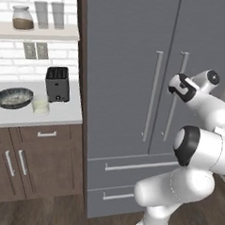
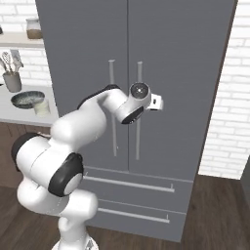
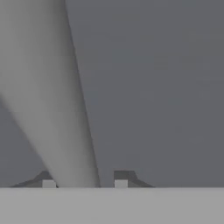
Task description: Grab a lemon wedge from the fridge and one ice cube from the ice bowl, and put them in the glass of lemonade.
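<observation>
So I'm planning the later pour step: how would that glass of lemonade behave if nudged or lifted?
The glass of lemonade is short and squat, so probably stable. It looks nearly full, so it may slosh. Its smooth sides could slip, and the ice bowl sits close beside it.

no text, label, brand, number or sign can be read on anything in these pictures.
</observation>
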### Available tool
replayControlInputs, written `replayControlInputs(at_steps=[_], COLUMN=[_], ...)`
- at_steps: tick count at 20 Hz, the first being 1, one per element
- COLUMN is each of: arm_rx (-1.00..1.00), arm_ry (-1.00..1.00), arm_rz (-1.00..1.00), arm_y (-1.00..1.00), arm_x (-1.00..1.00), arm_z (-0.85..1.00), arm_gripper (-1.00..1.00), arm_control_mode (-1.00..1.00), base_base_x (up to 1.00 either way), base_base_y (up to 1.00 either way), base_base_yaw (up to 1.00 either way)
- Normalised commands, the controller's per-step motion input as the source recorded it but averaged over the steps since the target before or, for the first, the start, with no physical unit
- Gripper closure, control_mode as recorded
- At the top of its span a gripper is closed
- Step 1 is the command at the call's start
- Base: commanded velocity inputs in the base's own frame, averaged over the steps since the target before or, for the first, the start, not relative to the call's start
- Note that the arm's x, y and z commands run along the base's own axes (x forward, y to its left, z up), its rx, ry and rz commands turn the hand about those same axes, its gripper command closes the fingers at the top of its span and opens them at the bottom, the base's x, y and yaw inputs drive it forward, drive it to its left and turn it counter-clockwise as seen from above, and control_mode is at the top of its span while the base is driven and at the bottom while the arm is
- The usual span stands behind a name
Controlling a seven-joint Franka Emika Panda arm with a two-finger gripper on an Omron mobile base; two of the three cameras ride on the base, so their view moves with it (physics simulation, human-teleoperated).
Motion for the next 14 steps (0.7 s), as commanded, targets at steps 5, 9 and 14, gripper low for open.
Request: replayControlInputs(at_steps=[5,9,14], arm_rx=[0.02,0.05,0.06], arm_ry=[-0.06,0.0,0.0], arm_rz=[-0.28,-0.32,-0.32], arm_y=[-0.98,-1.0,-1.0], arm_x=[-0.58,-0.69,-0.75], arm_z=[0.0,0.0,0.0], arm_gripper=[1.0,1.0,1.0], arm_control_mode=[-1.0,-1.0,-1.0], base_base_x=[0.0,0.0,0.0], base_base_y=[0.0,0.0,0.0], base_base_yaw=[0.0,0.0,0.0])
